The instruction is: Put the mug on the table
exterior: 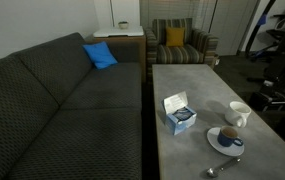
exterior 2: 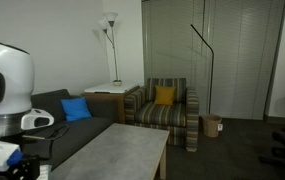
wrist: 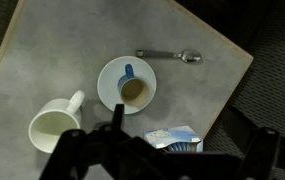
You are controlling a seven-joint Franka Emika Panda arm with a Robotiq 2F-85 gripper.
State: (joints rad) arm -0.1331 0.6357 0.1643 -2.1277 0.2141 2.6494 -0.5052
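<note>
The small dark blue mug (exterior: 231, 139) stands upright on a white round plate (exterior: 216, 143) near the front end of the grey mottled table (exterior: 197, 85). In the wrist view the mug (wrist: 133, 92) shows its blue handle and a tan-looking inside, sitting on the plate (wrist: 106, 92) on the table (wrist: 72, 45). My gripper (wrist: 187, 135) hangs above the table, open and empty, its dark fingers at the lower edge of the wrist view, over the tissue box side of the mug. The gripper is a dark shape at the right edge of the first exterior view.
A white cup (exterior: 238, 113) (wrist: 52, 125), a blue-and-white tissue box (exterior: 178, 113) (wrist: 177, 138) and a spoon (exterior: 220, 168) (wrist: 170, 55) lie around the plate. A dark sofa (exterior: 62, 100) runs along the table. A striped armchair (exterior: 179, 45) stands at the far end.
</note>
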